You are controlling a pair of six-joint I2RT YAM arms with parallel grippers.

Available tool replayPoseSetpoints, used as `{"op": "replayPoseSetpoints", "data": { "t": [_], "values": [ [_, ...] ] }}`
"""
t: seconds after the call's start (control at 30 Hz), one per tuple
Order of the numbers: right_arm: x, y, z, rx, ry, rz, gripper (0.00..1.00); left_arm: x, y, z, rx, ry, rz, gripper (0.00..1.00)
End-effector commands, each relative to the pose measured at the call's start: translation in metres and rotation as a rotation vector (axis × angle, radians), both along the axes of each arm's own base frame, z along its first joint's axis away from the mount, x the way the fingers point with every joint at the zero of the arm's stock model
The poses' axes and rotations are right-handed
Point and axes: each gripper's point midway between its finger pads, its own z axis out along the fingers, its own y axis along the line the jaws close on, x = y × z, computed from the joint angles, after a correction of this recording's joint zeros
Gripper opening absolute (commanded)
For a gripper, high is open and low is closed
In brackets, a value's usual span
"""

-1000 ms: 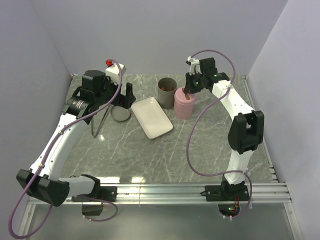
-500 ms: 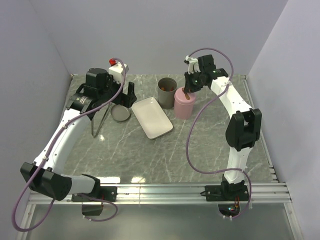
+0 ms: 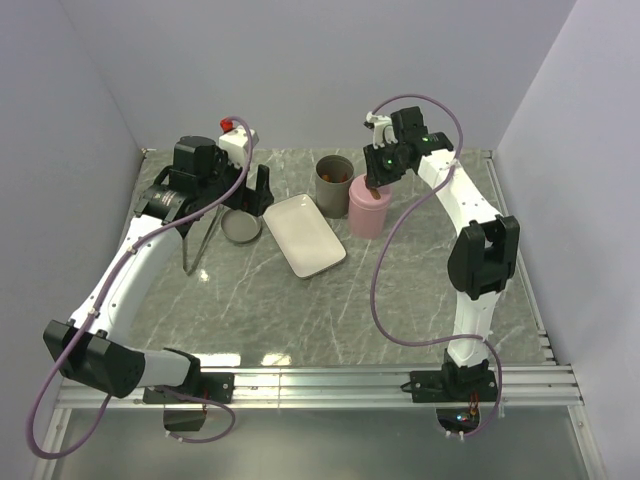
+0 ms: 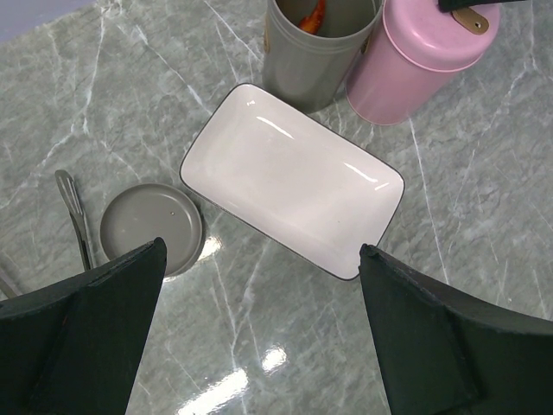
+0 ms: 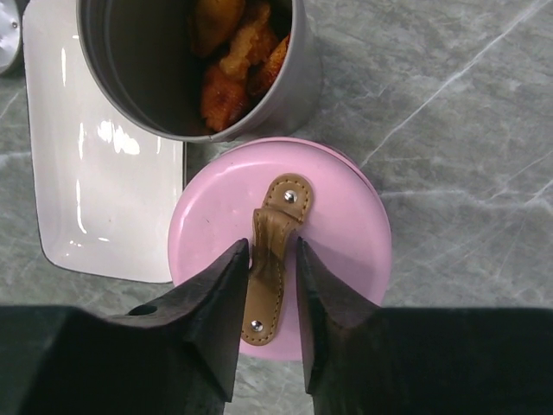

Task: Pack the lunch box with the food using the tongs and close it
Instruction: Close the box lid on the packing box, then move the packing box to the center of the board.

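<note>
Packed: food (image 5: 233,60) in lunch box (image 4: 302,73).
Remaining: grey lid (image 4: 151,229) off, beside tongs (image 4: 76,220).
Left hand (image 4: 263,251): wide, empty.
Right hand (image 5: 273,248): narrow, astride strap (image 5: 275,259) of pink lid (image 5: 346,225); hold unclear.

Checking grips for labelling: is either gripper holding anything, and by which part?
Left gripper: open, holding nothing. Right gripper: its jaws flank the brown strap handle on the round pink canister lid; whether they pinch it cannot be told.
</note>
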Motion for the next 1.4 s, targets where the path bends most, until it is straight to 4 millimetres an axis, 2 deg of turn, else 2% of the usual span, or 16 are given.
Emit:
{"op": "replayPoseSetpoints", "data": {
  "t": [0.0, 0.23, 0.4, 0.53, 0.67, 0.7, 0.73, 0.9, 0.93, 0.97, 1.03, 1.07, 1.13, 1.17, 1.27, 1.37],
  "values": [
    [-0.012, -0.007, -0.011, -0.057, 0.062, 0.004, 0.37, 0.0, -0.002, 0.021, -0.022, -0.053, -0.017, 1.0],
    [-0.016, 0.007, 0.026, 0.043, 0.008, 0.025, 0.43, -0.001, -0.002, 0.02, -0.024, -0.051, -0.021, 0.99],
    [-0.012, 0.016, 0.062, 0.163, -0.042, 0.044, 0.59, -0.003, -0.002, 0.02, -0.022, -0.048, -0.023, 0.99],
    [0.0, 0.006, 0.101, 0.286, -0.097, 0.04, 0.63, -0.005, -0.002, 0.021, -0.025, -0.049, -0.025, 0.99],
    [0.014, -0.009, 0.119, 0.393, -0.127, 0.049, 0.69, -0.005, -0.001, 0.019, -0.022, -0.048, -0.024, 1.0],
    [0.019, -0.016, 0.119, 0.411, -0.125, 0.041, 0.7, -0.005, -0.001, 0.019, -0.019, -0.047, -0.023, 1.0],
    [0.022, -0.013, 0.111, 0.438, -0.099, 0.062, 0.7, -0.004, -0.001, 0.018, -0.018, -0.046, -0.024, 0.99],
    [0.044, -0.008, 0.104, 0.559, -0.041, 0.086, 0.69, 0.0, 0.0, 0.012, -0.01, -0.033, -0.019, 1.0],
    [0.053, -0.009, 0.09, 0.574, -0.012, 0.066, 0.68, 0.0, 0.001, 0.011, -0.01, -0.03, -0.014, 0.99],
    [0.058, -0.007, 0.093, 0.601, -0.026, 0.083, 0.67, 0.001, 0.001, 0.01, -0.013, -0.03, -0.014, 1.0],
    [0.067, -0.006, 0.079, 0.651, 0.025, 0.058, 0.65, 0.003, 0.003, 0.008, -0.019, -0.024, -0.007, 0.99],
    [0.073, -0.006, 0.08, 0.682, 0.011, 0.074, 0.62, 0.003, 0.002, 0.008, -0.025, -0.022, -0.015, 0.99],
    [0.081, -0.006, 0.065, 0.74, 0.072, 0.03, 0.59, 0.003, 0.003, 0.007, -0.049, 0.0, 0.004, 0.99],
    [0.088, -0.009, 0.066, 0.763, 0.05, 0.036, 0.53, 0.003, 0.003, 0.006, -0.049, 0.003, 0.006, 0.99],
    [0.092, -0.005, 0.053, 0.825, 0.122, 0.028, 0.42, 0.004, 0.006, 0.004, -0.044, 0.006, 0.015, 0.99],
    [0.091, -0.001, 0.034, 0.856, 0.185, 0.027, 0.39, 0.006, 0.008, 0.003, -0.037, 0.003, 0.019, 0.99]
  ]
}}
